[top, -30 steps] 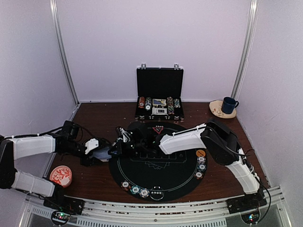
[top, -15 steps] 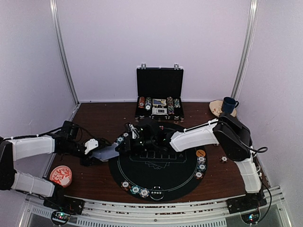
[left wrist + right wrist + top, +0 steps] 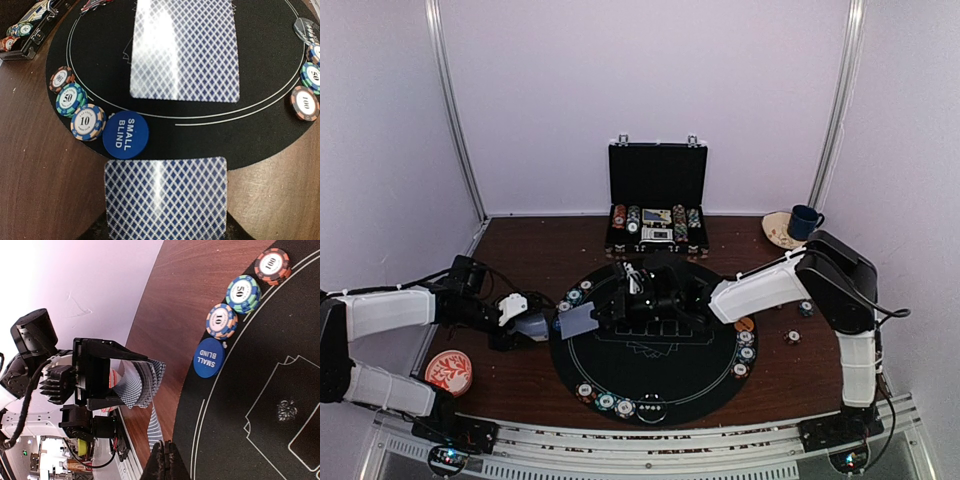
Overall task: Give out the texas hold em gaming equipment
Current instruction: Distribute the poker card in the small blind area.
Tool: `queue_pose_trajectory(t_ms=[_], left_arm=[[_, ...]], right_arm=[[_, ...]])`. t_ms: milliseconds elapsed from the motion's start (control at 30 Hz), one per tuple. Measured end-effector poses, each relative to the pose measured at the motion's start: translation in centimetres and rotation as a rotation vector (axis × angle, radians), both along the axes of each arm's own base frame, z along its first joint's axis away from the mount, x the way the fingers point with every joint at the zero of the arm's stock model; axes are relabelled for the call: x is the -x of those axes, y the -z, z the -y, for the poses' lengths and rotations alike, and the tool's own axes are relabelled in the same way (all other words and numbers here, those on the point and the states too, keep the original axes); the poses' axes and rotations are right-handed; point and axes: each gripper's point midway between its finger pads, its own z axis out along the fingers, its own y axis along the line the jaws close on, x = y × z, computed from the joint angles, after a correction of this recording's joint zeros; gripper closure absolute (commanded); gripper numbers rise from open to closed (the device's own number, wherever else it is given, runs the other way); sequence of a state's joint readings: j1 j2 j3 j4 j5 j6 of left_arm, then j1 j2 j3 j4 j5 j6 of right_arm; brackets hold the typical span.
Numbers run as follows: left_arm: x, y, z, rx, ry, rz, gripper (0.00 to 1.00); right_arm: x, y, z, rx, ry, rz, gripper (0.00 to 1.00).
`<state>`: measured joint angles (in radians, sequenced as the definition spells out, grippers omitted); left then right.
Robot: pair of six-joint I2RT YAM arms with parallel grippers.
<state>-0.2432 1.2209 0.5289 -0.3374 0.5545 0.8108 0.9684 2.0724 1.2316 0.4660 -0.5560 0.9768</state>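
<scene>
Brown wooden table (image 3: 530,250), black round mat (image 3: 650,368), open chip briefcase (image 3: 657,180), red patterned dish (image 3: 449,371)

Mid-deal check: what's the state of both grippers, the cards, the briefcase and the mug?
left gripper, shut on the deck of cards
right gripper, shut on a single card
single card, back up, over the mat's left side
briefcase, open, lid upright
mug, upright
small blind button, flat, label up

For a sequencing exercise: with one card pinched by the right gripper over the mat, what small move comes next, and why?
Probably lower the card onto the mat and release: the right gripper is shut on it, clear of the deck in the left gripper.
</scene>
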Motion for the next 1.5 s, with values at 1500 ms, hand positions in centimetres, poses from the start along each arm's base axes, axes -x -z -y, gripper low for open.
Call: queue_pose_trajectory(t_ms=[1500], left_arm=[[-0.3, -0.2, -0.2, -0.004, -0.016, 0.018, 0.78]], right_arm=[[0.7, 8.2, -3.0, 0.065, 0.095, -0.128, 1.00]])
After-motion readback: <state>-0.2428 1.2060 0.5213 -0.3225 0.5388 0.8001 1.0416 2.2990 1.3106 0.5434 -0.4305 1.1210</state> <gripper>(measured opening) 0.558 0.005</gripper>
